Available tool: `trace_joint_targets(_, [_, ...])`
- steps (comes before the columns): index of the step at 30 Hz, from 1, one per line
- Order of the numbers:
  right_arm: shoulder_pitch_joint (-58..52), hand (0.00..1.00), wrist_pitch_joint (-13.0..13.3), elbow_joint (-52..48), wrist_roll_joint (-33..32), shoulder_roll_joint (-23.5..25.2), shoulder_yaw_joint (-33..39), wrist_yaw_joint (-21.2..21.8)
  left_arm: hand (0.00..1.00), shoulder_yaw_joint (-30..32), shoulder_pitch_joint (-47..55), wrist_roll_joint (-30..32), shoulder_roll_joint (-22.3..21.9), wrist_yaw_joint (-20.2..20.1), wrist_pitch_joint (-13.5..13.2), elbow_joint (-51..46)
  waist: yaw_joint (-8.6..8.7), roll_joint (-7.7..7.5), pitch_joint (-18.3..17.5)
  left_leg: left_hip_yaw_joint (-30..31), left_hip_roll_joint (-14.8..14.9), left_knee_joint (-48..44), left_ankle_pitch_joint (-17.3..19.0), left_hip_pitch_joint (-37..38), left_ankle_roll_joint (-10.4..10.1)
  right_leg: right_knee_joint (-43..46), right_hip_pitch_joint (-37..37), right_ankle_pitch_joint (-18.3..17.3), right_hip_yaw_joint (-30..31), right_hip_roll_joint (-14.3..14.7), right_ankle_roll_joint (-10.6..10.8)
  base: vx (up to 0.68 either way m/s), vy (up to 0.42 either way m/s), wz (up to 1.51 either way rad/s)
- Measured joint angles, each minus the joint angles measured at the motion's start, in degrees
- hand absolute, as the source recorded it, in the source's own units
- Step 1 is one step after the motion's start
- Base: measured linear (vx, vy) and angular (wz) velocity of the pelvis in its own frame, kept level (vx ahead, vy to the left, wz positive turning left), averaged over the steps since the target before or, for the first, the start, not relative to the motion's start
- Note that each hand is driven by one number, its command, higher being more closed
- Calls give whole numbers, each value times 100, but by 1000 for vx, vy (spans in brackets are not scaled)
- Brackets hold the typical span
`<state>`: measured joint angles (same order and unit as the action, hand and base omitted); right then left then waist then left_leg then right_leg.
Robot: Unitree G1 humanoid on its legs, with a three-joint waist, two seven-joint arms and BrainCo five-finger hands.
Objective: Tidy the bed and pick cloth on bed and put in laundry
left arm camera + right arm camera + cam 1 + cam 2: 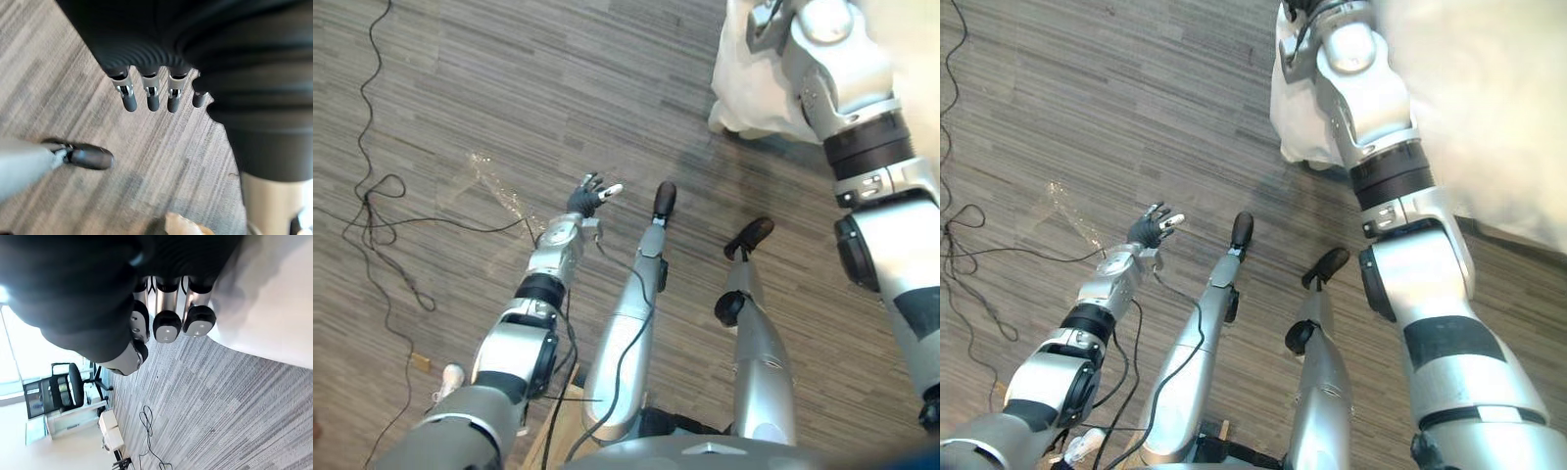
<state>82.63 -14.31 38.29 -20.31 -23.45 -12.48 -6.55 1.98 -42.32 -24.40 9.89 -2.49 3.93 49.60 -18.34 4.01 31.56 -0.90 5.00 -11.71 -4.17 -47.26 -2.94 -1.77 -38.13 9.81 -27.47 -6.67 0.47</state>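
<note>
- As the right arm reaches to the upper right of the left eye view, the right hand [167,326] is at the edge of the bed [1498,108]. It is beside the white sheet [1301,122] that hangs from the bed's corner toward the floor [509,88].
- In its wrist view the fingers [198,320] are bent inward with nothing between them. The sheet lies just beside them at the right of that frame, and I cannot tell if it touches them.
- The left hand [590,196] hangs over the floor at centre left, its fingers [129,100] straight and released, holding nothing.
- I judge that the step in hand is the first one, coming to the bed to tidy it. Nothing is picked up yet.
- Whether this sheet is the piece meant for the laundry, I cannot tell.
- The next move calls, I think, for opening the right fingers, bringing them onto the sheet and closing on a fold. The left hand should rise to help.
</note>
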Motion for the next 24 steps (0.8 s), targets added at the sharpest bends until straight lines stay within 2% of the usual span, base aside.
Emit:
trace_joint_targets(3, [-104,100,44,110,-596,100,107,-31,0,282,-12,-119,-208,44,211,-155,11,8,-4,-70,32,1,-2,-17,-3,93,-90,-10,30,-7,-7,37,25,-11])
trace_joint_targets(6, [-448,100,404,95,-1530,401,417,-37,0,561,-57,-126,-410,174,345,-170,92,8,-4,-243,43,-43,-2,-47,-3,229,-199,-15,165,-61,0,31,38,-9])
trace_joint_targets(8, [-750,100,518,97,-1922,667,553,97,0,739,-22,-128,-524,377,428,-280,248,9,-7,-422,37,-67,-2,-14,-3,290,-198,-16,222,-117,3,23,53,-4])
trace_joint_targets(12, [-1980,100,737,-49,-2334,1191,754,807,0,1047,104,-205,-751,942,524,-606,664,-2,-13,-1003,-10,-83,3,286,4,541,-127,-68,548,-310,76,11,78,-16])
trace_joint_targets(15, [-2906,100,896,-20,-2336,1420,822,1068,0,1230,345,-258,-863,1299,537,-781,947,-26,-26,-1414,-16,-46,121,789,183,694,105,-97,868,-374,95,-3,83,-41])
trace_joint_targets(16, [-3137,100,947,-16,-2334,1438,928,1102,0,1230,388,-338,-879,1368,527,-797,987,-32,-28,-1462,-19,-35,139,883,207,715,154,-102,937,-381,102,1,64,-46])
trace_joint_targets(18, [-4021,100,1192,17,-2322,1442,1430,1248,0,1207,558,-509,-916,1565,510,-794,1260,-34,-29,-1698,-60,123,206,1303,271,794,350,-173,1110,-422,100,10,55,-39])
trace_joint_targets(19, [-4210,100,1241,29,-2319,1391,1513,1280,0,1202,606,-569,-923,1606,504,-787,1327,-35,-30,-1756,-78,201,201,1434,277,801,402,-194,1155,-436,114,20,46,-38])
trace_joint_targets(20, [-4596,100,1347,40,-2249,1301,1669,1337,0,1147,745,-622,-932,1668,470,-775,1493,-35,-30,-1886,-108,368,196,1704,279,802,539,-234,1260,-444,139,34,27,-38])
trace_joint_targets(22, [-5256,100,1562,71,-2222,1168,1703,1459,0,895,1028,-644,-926,1670,429,-680,1707,-21,-43,-2076,-155,720,171,2351,238,746,932,-280,1422,-408,160,72,6,-50])
trace_joint_targets(23, [-5313,100,1579,95,-2223,1160,1705,1484,0,859,1057,-644,-925,1672,422,-653,1737,-10,-51,-2080,-158,764,167,2415,231,739,980,-288,1428,-403,161,114,-5,-33])
trace_joint_targets(24, [-5565,100,1636,153,-2224,1143,1733,1545,0,680,1178,-644,-913,1669,417,-534,1847,30,-99,-2088,-168,898,141,2685,195,714,1178,-337,1426,-378,164,152,-7,-15])
